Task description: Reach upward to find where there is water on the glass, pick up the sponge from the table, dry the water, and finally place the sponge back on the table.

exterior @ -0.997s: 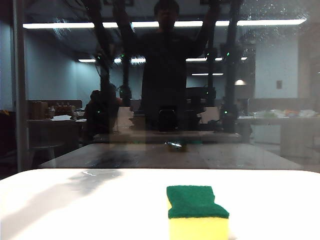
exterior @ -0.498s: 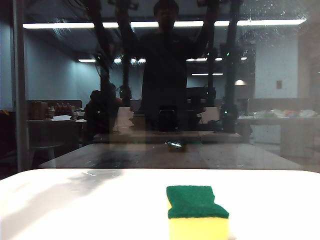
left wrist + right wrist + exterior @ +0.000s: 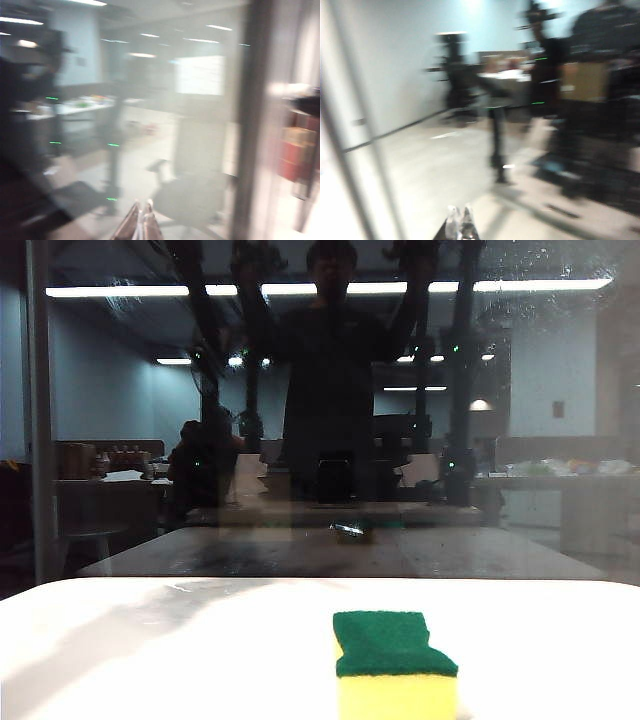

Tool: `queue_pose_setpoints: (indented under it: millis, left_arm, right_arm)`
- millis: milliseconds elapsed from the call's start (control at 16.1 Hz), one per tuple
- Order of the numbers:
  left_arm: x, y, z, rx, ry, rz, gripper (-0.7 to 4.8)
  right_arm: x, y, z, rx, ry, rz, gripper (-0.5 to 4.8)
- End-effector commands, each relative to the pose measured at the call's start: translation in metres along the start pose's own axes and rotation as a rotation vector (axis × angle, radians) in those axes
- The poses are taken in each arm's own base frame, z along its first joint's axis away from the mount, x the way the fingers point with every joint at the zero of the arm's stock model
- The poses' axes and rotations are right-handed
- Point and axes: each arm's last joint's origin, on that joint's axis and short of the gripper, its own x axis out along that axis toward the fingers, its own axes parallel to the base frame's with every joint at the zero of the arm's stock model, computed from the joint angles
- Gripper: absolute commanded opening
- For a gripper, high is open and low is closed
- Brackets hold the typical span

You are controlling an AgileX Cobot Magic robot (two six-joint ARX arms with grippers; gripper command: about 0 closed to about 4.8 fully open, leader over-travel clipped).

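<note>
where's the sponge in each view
Exterior view: the sponge lies on the table, low and right of centre, green side up.
Left wrist view: not in it; shut left claw faces the glass.
Right wrist view: not in it.
Shared landmark: the glass.

My exterior camera sits low over the desk (image 3: pixel 150 640) facing the glass (image 3: pixel 560 440); both blurred wrist cameras face that pane up close.

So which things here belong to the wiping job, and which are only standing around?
For the job:
- sponge, lying on the table
- glass with water droplets near its top
- left hand and right hand, both shut, raised facing the glass

Not part of it:
- grey frame strip
- mirrored person
- mirrored light strips
</note>
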Motion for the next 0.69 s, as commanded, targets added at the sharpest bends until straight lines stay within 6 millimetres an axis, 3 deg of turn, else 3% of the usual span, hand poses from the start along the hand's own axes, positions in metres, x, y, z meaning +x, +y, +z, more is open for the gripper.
queue_pose_setpoints:
  millis: [62,685]
  left_arm:
    - [-0.002,-0.0055,0.0038,0.011,0.002,-0.102,-0.06]
    - [-0.0026,-0.0088,0.0031,-0.033,0.028,-0.216,-0.06]
  right_arm:
    - [-0.0031,0.0052,0.0026,-0.001,-0.004,0.096,-0.06]
    - [-0.0045,0.0118,0.0019,-0.006,0.026,0.327,-0.06]
